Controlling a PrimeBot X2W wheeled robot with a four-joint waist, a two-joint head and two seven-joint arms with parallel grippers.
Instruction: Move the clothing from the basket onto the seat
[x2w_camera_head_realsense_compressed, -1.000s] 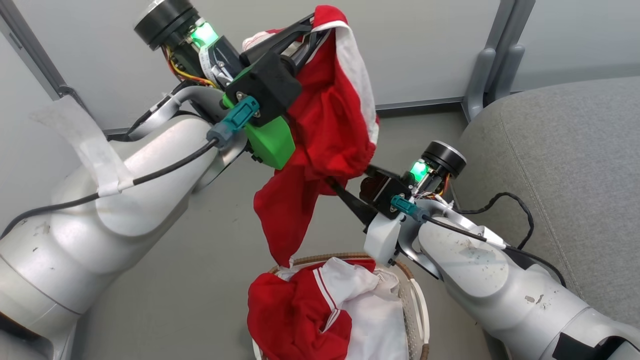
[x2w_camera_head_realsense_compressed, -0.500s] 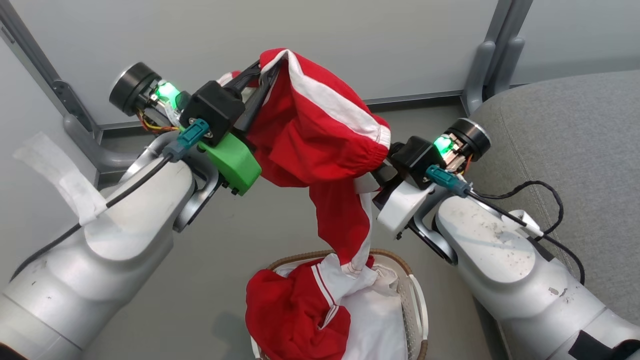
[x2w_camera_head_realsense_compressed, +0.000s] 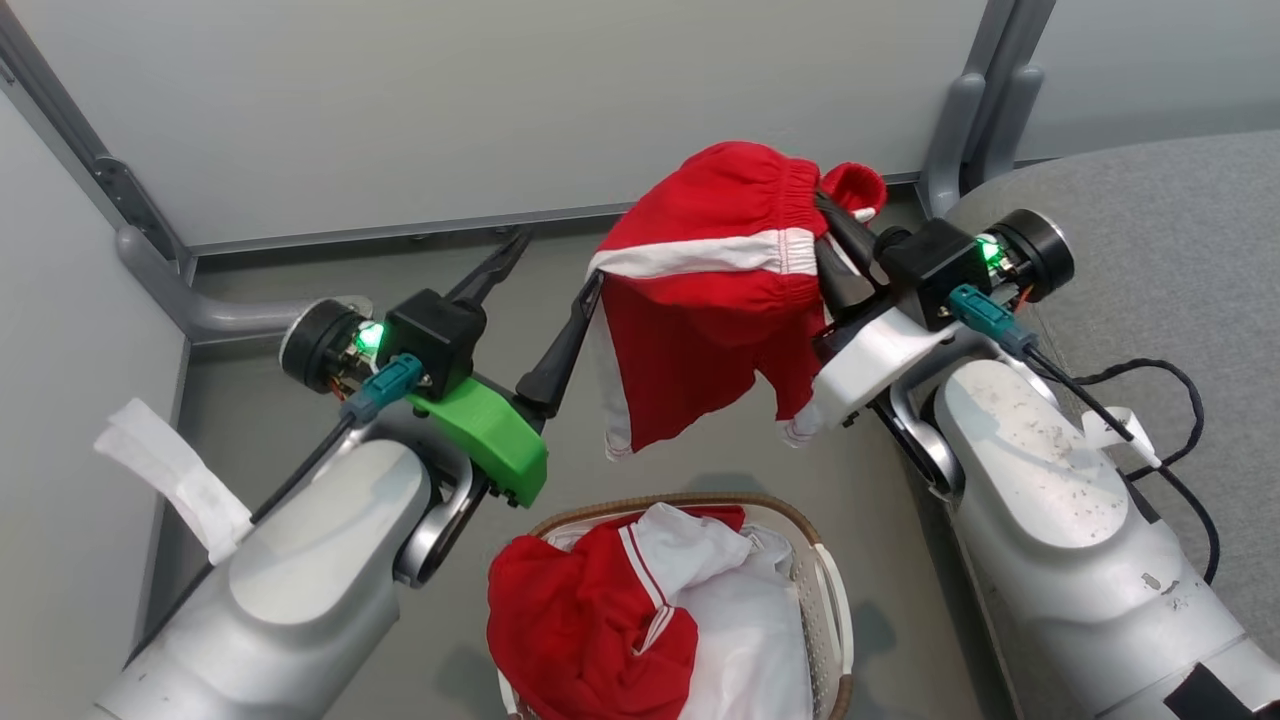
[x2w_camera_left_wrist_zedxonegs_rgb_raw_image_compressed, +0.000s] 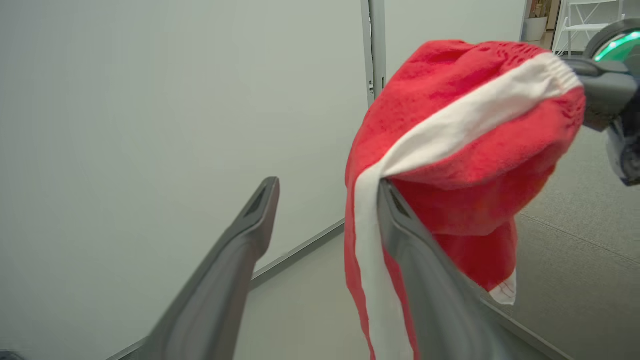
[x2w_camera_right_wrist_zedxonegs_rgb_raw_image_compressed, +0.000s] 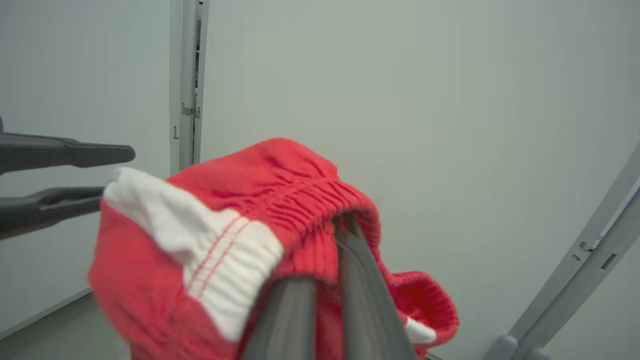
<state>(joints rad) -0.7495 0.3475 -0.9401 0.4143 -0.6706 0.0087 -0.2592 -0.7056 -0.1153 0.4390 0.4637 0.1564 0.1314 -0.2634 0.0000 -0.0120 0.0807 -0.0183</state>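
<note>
One piece of the clothing, red shorts (x2w_camera_head_realsense_compressed: 700, 330) with a white stripe, hangs in the air above the floor. My right gripper (x2w_camera_head_realsense_compressed: 828, 215) is shut on its elastic waistband (x2w_camera_right_wrist_zedxonegs_rgb_raw_image_compressed: 305, 200). My left gripper (x2w_camera_head_realsense_compressed: 550, 272) stands open just left of the shorts; its right finger (x2w_camera_left_wrist_zedxonegs_rgb_raw_image_compressed: 400, 225) touches the white stripe of the shorts (x2w_camera_left_wrist_zedxonegs_rgb_raw_image_compressed: 450, 130). A second red and white garment (x2w_camera_head_realsense_compressed: 585, 625) lies in the basket (x2w_camera_head_realsense_compressed: 825, 580), partly over its rim. The grey seat (x2w_camera_head_realsense_compressed: 1160, 230) is at the right, behind my right arm.
Pale wall panels with grey posts (x2w_camera_head_realsense_compressed: 975, 110) stand close behind the grippers. A grey floor (x2w_camera_head_realsense_compressed: 330, 270) lies below. A black cable (x2w_camera_head_realsense_compressed: 1165, 375) loops from my right forearm over the seat's edge. White cloth fills the basket's right side.
My left gripper has let go of the shorts, opened wide and dropped to the left. My right gripper has shut on the waistband and carried the shorts up and right, clear of the basket.
</note>
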